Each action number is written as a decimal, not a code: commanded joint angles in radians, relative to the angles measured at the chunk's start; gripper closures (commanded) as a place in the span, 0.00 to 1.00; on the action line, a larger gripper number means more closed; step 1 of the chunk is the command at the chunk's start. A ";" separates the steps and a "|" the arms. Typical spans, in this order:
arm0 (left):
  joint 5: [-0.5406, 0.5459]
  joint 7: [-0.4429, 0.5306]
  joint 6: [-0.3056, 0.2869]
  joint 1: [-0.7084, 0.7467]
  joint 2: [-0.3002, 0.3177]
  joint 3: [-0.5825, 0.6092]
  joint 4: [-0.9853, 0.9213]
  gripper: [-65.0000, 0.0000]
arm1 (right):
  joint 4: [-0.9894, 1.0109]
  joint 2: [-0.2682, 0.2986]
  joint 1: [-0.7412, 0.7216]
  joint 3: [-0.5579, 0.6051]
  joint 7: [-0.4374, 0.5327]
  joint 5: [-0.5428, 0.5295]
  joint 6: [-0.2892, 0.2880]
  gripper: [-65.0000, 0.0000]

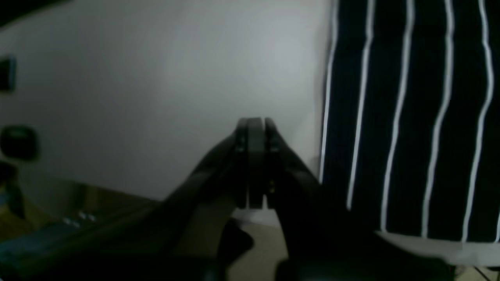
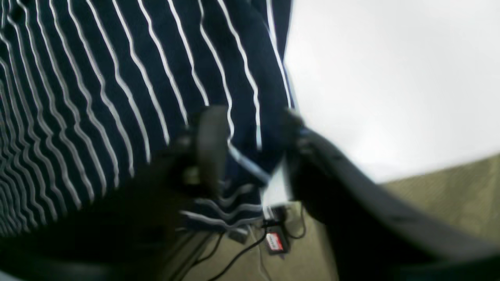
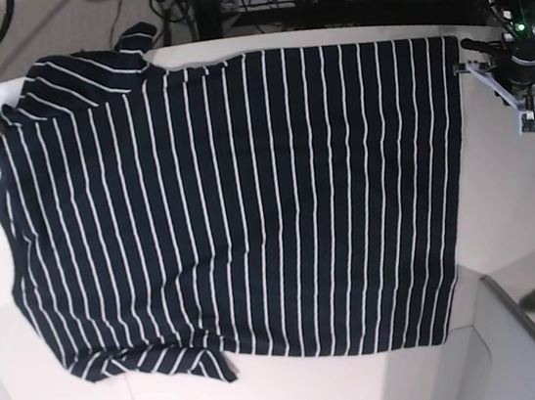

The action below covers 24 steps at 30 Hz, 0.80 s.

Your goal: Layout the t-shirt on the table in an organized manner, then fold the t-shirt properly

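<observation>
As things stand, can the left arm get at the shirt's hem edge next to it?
Probably yes. The left gripper sits shut over bare table, just beside the t-shirt edge, with nothing between them. It would have to open first.

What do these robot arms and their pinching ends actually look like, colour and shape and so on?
Both are mostly black. The left gripper has slim, flat black jaws that taper from a wider body. In the base view that arm shows a dark wrist with a small green light and a pale bracket. The right gripper has thicker, rounded dark jaws, though that view is blurred. Dark cables at the arms can be made out.
</observation>
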<state>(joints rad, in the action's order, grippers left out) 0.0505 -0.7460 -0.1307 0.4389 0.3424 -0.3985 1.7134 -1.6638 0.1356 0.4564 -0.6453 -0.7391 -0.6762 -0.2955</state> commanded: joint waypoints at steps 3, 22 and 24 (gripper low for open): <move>-0.007 0.010 0.006 0.010 0.004 -0.003 0.000 1.00 | -0.023 -0.026 0.045 -0.009 0.036 -0.004 -0.003 0.42; -0.007 0.010 0.006 0.002 -0.013 0.003 -0.002 1.00 | 0.146 -0.052 0.054 0.084 0.063 0.115 -0.130 0.42; -0.007 0.010 0.006 0.005 -0.013 0.000 -0.002 1.00 | 0.175 -0.052 0.040 0.091 0.074 0.121 -0.130 0.42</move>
<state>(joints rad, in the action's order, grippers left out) 0.0521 -0.7490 -0.1307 0.4416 0.3161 -0.3893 1.6951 -1.4796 0.0719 0.4896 -0.5503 -0.6697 -0.5499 -0.4206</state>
